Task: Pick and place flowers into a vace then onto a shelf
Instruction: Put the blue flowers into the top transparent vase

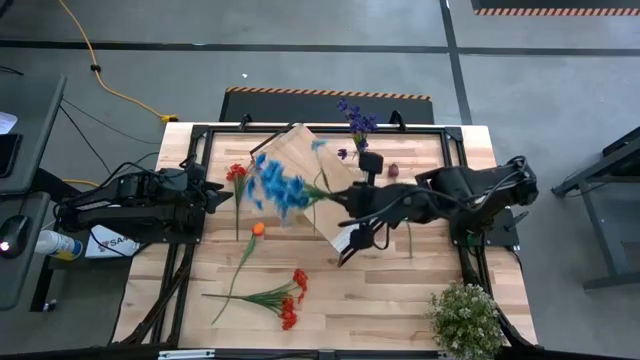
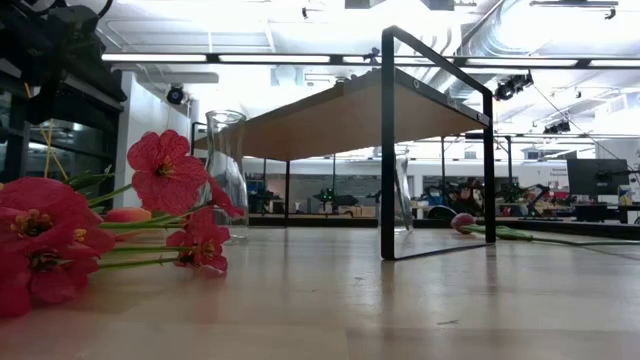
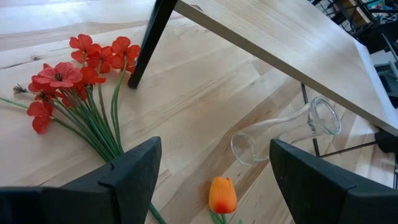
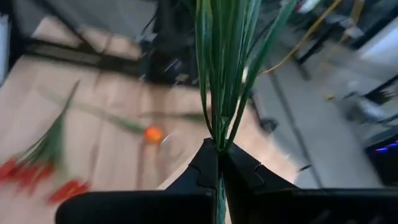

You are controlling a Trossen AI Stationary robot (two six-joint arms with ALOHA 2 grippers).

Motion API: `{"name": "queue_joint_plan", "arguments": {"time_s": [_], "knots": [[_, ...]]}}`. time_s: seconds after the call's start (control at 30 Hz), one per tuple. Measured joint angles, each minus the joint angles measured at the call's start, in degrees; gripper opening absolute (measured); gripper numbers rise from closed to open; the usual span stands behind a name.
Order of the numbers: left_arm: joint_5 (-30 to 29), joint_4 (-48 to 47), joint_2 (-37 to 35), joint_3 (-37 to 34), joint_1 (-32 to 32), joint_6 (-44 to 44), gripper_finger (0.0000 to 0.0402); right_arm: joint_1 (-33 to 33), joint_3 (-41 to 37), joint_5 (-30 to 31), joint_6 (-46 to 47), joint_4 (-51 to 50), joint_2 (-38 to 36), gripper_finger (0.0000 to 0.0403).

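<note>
Right wrist view: right gripper (image 4: 217, 163) clamped on blue flowers' green stems (image 4: 221, 68), frame centre; left gripper (image 3: 211, 180) apart.

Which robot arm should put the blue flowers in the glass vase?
The right one, probably. The right gripper is shut on the green stems of the blue flowers, holding them above the shelf near the vase. The left gripper is open and holds nothing.

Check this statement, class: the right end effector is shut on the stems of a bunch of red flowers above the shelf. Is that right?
Not quite. The right end effector is shut on stems, but the high view shows that the blue flowers are on those stems, above the shelf. The red flowers lie on the table.
</note>
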Motion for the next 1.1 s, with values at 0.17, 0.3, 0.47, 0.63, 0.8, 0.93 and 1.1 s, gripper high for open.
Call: {"name": "queue_joint_plan", "arguments": {"time_s": [0.17, 0.3, 0.47, 0.63, 0.8, 0.93, 1.1], "knots": [[0.13, -0.01, -0.01, 0.0, 0.0, 0.0, 0.0333, -0.02, 0.27, 4.54, -2.87, 6.45, 0.0, 0.0], [0.22, -0.01, -0.01, 0.0, -0.01, 0.0, 0.0333, -0.11, 0.25, 8.55, -1.81, 8.77, 0.0, 0.0], [0.19, -0.01, -0.01, 0.0, -0.02, 0.0, 0.0333, -0.11, 0.25, 10.47, 0.25, 12.14, 0.05, 0.0], [0.17, -0.01, 0.0, 0.0, -0.02, 0.0, 0.0333, -0.11, 0.25, 11.87, -4.47, 18.37, 1.05, 0.0], [0.15, -0.01, 0.0, 0.0, 0.0, 0.0, 0.0333, -0.11, 0.23, 12.36, -9.48, 25.11, 1.62, 0.0], [0.15, -0.01, 0.0, 0.0, 0.0, 0.01, 0.0333, -0.15, 0.11, 13.0, -12.57, 29.45, 1.62, 0.0], [0.13, -0.01, -0.01, 0.0, 0.0, 0.0, 0.0333, -0.35, 0.01, 13.41, -16.46, 32.59, 1.62, 0.0]]}}
